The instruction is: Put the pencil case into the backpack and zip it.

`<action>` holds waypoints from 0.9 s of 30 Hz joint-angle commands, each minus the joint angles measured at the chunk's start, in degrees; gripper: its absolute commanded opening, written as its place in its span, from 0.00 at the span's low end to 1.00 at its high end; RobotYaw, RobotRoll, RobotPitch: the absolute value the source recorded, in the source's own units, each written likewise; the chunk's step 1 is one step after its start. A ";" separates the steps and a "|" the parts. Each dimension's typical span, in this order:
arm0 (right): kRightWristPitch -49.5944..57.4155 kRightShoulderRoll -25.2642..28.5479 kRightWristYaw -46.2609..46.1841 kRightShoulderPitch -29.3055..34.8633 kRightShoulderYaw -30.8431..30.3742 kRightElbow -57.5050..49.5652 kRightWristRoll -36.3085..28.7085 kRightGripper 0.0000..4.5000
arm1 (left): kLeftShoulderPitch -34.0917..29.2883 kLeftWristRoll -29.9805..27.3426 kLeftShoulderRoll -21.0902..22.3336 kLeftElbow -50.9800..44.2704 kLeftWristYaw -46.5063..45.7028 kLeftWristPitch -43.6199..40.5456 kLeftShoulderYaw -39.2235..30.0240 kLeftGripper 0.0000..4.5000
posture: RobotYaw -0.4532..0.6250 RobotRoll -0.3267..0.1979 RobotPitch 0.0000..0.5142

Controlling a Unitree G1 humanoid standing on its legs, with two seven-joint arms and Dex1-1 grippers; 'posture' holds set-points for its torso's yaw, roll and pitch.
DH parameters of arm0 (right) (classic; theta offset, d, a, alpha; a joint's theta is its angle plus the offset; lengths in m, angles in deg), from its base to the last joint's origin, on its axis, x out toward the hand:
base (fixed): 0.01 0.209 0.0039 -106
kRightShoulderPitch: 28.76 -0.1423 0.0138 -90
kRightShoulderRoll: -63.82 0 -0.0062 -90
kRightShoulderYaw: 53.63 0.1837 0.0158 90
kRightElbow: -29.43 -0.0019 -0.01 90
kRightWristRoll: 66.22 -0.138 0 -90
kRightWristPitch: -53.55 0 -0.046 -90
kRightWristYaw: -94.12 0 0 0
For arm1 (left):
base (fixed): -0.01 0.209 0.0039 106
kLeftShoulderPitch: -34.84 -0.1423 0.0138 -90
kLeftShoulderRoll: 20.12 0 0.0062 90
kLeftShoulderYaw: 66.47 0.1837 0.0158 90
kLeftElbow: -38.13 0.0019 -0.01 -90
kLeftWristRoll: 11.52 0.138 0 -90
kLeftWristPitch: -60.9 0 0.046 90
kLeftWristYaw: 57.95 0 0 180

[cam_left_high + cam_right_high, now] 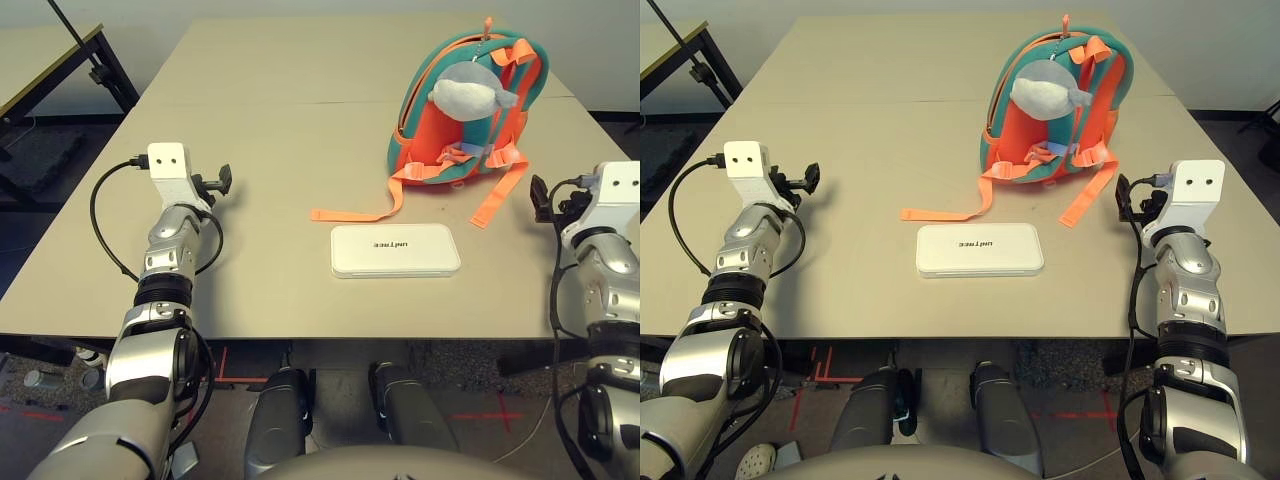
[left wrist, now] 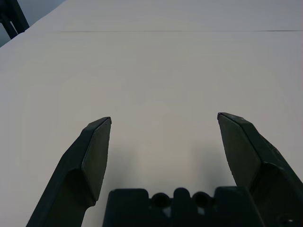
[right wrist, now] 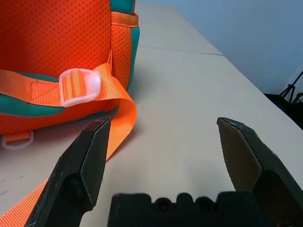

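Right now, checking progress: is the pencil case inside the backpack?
No, the pencil case lies flat on the table in front of the backpack.

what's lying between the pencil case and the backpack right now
Only the backpack's own loose orange straps trail on the table between it and the pencil case. Both pincers, left and right, are open with bare tabletop toward the case.

We see a pale beige surface [image 1: 270, 150] with a seam across it, a light wall behind, a second black-framed table [image 1: 60, 60] at far left, and dark floor with red tape marks [image 1: 235, 368] below.
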 commanded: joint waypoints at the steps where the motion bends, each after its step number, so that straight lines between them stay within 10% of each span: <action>1: -0.27 0.43 -0.16 -0.51 -0.27 0.94 0.36 1.00 | -0.59 0.52 0.45 -0.54 -0.30 0.51 -0.24 1.00 | 0.26 0.62 0.22; 17: 0.23 0.43 1.47 -1.17 -2.11 -0.44 0.29 1.00 | -0.79 -4.65 -0.12 -10.39 6.02 -9.38 -0.26 1.00 | 0.29 0.62 0.21; 27: 1.25 2.28 5.76 0.17 -4.83 -2.54 1.44 1.00 | -4.62 -17.48 2.19 -27.83 22.34 -45.46 4.09 1.00 | 0.28 0.62 0.22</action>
